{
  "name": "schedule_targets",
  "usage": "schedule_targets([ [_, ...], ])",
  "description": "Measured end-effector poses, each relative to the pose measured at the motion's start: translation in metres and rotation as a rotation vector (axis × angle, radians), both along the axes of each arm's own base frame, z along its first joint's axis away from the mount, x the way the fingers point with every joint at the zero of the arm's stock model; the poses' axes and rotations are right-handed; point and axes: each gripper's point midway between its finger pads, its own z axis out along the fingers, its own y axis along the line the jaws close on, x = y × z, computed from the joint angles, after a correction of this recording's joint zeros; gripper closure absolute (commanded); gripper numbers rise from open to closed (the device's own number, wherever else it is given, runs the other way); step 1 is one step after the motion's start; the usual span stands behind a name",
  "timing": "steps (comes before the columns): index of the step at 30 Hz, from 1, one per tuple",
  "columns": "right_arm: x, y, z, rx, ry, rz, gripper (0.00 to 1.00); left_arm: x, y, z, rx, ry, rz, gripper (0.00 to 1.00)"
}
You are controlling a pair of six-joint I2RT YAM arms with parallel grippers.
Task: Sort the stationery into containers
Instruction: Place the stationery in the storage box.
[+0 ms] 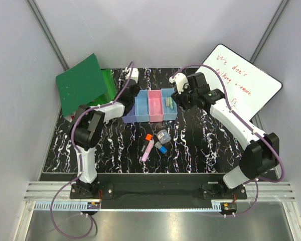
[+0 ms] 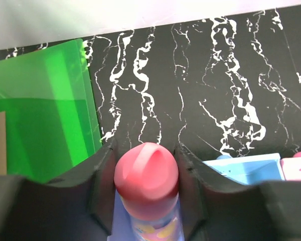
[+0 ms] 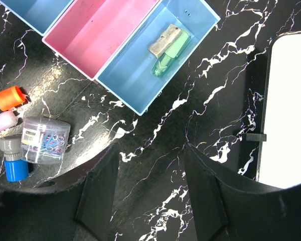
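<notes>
1. Your left gripper (image 2: pixel 146 148) was closed on a pink-capped marker (image 2: pixel 146 178), with the purple-blue bin (image 1: pixel 131 116) showing beneath it.
2. Step in hand, as I judged it: the drop. Your next move called for a small descent inside the rim, then opening.
3. Your right gripper (image 3: pixel 150 150) stood wide and empty, just beside the right-end bin (image 3: pixel 121 86), which held the green highlighter (image 3: pixel 166 59).
4. The orange-capped marker (image 3: pixel 9 97), clip box (image 3: pixel 44 139) and blue piece (image 3: pixel 15 169) lay loose in front of the bins.
5. Edges: the green folder (image 2: pixel 40 110) lay near your left gripper and the whiteboard (image 3: pixel 288 110) near your right.
</notes>
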Motion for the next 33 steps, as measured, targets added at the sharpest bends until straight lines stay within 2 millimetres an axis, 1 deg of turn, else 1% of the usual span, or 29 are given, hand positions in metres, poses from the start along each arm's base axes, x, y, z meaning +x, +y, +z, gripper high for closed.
schedule_targets([
  [15, 0.001, -0.001, 0.000, -0.006, -0.004, 0.000, 0.38, 0.001, 0.003, 0.000, -0.004, 0.000, 0.005, 1.00],
  [21, 0.001, -0.001, 0.000, -0.008, -0.004, 0.001, 0.38, -0.001, 0.008, -0.001, 0.001, -0.010, 0.032, 1.00],
  [25, 0.001, -0.001, 0.000, -0.009, -0.004, 0.001, 0.38, -0.012, 0.009, 0.001, 0.005, -0.045, 0.022, 1.00],
  [30, 0.001, -0.001, 0.000, -0.009, -0.005, 0.002, 0.38, -0.030, 0.003, 0.002, 0.046, -0.076, -0.026, 1.00],
  [33, 0.000, -0.001, 0.000, -0.009, -0.005, 0.002, 0.38, -0.035, -0.001, 0.003, 0.071, -0.091, -0.052, 1.00],
])
